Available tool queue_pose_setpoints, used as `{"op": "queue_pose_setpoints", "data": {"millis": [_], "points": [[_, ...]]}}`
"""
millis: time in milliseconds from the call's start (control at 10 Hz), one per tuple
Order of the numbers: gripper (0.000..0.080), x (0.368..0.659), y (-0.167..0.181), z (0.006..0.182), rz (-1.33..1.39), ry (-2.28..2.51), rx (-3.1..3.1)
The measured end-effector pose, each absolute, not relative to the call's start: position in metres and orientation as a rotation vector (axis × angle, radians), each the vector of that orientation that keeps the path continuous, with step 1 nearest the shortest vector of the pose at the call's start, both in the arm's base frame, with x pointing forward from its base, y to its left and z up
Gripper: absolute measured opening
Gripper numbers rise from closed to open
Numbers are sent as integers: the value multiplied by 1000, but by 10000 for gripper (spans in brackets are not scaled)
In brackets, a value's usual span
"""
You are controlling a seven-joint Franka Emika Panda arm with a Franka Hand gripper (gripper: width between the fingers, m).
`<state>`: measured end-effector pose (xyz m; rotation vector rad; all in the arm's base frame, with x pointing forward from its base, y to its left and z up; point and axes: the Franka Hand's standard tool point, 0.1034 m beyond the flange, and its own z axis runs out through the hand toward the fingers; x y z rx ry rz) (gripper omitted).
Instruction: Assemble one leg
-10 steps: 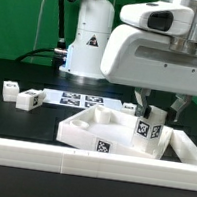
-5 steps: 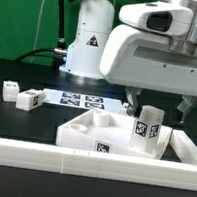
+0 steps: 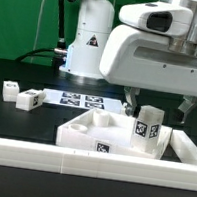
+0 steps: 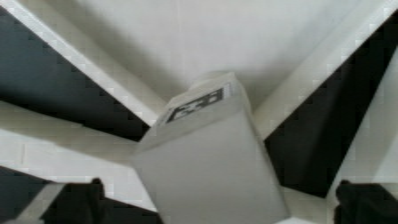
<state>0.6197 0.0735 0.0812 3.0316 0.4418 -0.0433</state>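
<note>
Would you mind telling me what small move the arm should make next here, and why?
Probably lift the tool straight up and clear. The leg stands upright at a corner of the tabletop piece, and the fingers look spread, apart from it, so it seems released. Whether it is fully seated cannot be told.

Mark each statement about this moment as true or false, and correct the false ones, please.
1. The leg stands upright at a corner of the large white square piece. True.
2. The gripper is shut on the leg. False: its fingers are spread apart above the leg, with a gap on each side.
3. Two small white blocks lie on the black table at the exterior view's left. True.
4. The marker board rests on top of the large white square piece. False: it lies flat on the table behind that piece.
</note>
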Motion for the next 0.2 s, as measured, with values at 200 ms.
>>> {"op": "queue_pose_setpoints", "data": {"millis": [200], "points": [[649, 620, 73, 81, -43, 442, 3032]]}}
